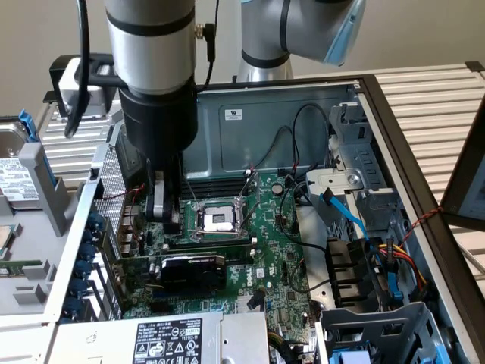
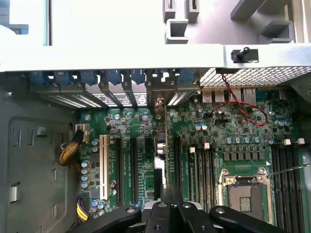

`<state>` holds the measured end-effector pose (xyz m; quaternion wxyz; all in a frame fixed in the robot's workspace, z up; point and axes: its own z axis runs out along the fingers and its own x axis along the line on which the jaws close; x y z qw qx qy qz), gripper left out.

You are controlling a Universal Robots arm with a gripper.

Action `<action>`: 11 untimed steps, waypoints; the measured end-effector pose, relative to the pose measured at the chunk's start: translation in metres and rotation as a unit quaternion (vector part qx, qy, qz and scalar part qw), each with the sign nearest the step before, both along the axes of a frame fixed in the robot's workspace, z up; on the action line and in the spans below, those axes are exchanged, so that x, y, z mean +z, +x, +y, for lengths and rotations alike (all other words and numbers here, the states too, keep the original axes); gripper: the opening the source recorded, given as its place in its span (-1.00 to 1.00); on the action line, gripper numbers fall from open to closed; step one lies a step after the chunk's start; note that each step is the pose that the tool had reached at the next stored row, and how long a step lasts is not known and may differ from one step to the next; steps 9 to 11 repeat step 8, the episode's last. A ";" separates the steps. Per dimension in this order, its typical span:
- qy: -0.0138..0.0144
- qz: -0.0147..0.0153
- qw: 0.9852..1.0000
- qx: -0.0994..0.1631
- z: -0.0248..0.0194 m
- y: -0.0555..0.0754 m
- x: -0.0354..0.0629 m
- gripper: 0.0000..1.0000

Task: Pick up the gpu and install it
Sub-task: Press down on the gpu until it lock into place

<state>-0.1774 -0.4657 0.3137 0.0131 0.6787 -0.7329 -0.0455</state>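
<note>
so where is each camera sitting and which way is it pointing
Exterior view: off the arm, above and beside the open computer case, looking down into it; the arm's grey wrist and the gripper show, over the motherboard near the gpu.
Wrist view: on the wrist, looking down along the shut gripper onto the motherboard, the gpu edge-on.
Shared: gripper, motherboard, gpu, empty CPU socket.

Silver arm [image 1: 151, 38] with black bands, cable, and black tool [image 1: 163, 201].
</note>
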 end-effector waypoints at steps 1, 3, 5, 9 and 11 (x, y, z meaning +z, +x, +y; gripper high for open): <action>0.000 0.000 1.000 0.000 -0.0001 0.000 0.0011 -0.79; 0.001 0.000 1.000 0.002 -0.0001 0.000 0.0011 -0.79; 0.000 0.000 1.000 0.004 -0.0001 0.000 0.0011 -0.79; 0.000 0.000 1.000 0.007 -0.0001 0.000 0.0012 -0.79; 0.000 0.000 1.000 0.007 -0.0001 0.000 0.0012 -0.79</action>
